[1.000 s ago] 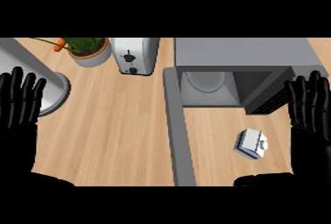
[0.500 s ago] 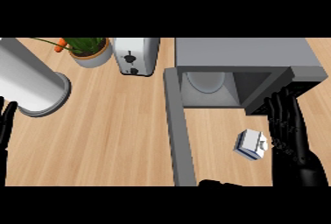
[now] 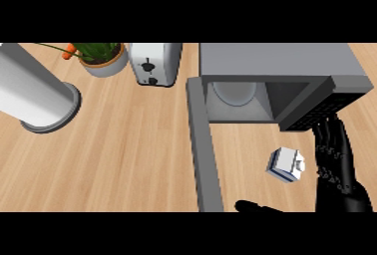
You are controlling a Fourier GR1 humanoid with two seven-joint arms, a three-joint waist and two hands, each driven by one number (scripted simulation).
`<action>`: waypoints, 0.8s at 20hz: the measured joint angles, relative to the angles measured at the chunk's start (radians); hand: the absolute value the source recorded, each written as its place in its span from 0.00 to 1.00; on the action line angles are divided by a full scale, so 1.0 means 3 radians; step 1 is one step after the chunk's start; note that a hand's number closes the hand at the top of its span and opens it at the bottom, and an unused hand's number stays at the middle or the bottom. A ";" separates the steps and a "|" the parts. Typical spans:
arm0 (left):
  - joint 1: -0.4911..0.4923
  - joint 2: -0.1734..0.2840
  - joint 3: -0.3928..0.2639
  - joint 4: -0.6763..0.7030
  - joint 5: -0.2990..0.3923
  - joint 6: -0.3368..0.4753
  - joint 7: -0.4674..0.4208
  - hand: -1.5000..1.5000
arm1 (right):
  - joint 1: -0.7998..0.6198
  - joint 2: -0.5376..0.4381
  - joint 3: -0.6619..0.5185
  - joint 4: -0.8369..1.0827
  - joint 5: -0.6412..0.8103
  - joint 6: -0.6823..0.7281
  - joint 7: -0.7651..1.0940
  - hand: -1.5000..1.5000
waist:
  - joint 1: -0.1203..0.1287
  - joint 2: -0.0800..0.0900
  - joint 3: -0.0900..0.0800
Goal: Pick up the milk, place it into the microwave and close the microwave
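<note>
The milk (image 3: 285, 164), a small white and blue carton, lies on the wooden counter in front of the open microwave (image 3: 280, 62). Its door (image 3: 203, 149) swings out toward me, left of the carton. My right hand (image 3: 337, 162) is open, fingers straight and pointing up toward the microwave's right front corner. It sits just right of the milk, with a narrow gap between them. A black tip, apparently its thumb (image 3: 254, 205), shows at the lower edge below the carton. My left hand does not show.
A white plate (image 3: 236, 92) rests inside the microwave. A toaster (image 3: 154, 64) stands left of the microwave, a potted plant (image 3: 99, 57) beyond it. A tall pale cylinder (image 3: 37, 97) stands at the far left.
My right hand has come down and leftward, from beside the microwave's corner to right beside the milk. My left hand has slid out of the left edge.
</note>
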 measured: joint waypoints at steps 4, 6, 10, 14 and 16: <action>0.0189 -0.0017 0.0143 -0.0162 0.0170 -0.0133 0.0056 0.00 | 0.0101 0.0018 -0.0006 0.0153 -0.0054 -0.0055 -0.0149 0.00 | 0.0001 0.0000 0.0001; 0.0229 -0.0035 0.0198 -0.0150 0.0201 -0.0196 0.0033 0.00 | 0.0117 -0.0005 -0.0071 0.0235 -0.0150 -0.0032 -0.0218 0.00 | 0.0001 0.0001 0.0001; 0.0271 -0.0092 0.0253 -0.0151 0.0214 -0.0277 0.0018 0.00 | 0.0136 0.0004 -0.0206 0.0502 -0.0337 -0.0057 -0.0460 0.00 | -0.0001 0.0002 0.0002; 0.0427 -0.0137 0.0381 -0.0146 0.0288 -0.0432 -0.0050 0.00 | 0.0216 -0.0007 -0.0387 0.0766 -0.0564 -0.0052 -0.0757 0.00 | 0.0004 0.0001 0.0001; 0.0444 -0.0138 0.0420 -0.0152 0.0299 -0.0454 -0.0011 0.00 | 0.0194 -0.0003 -0.0513 0.0987 -0.0667 -0.0051 -0.0929 0.00 | 0.0005 0.0002 0.0002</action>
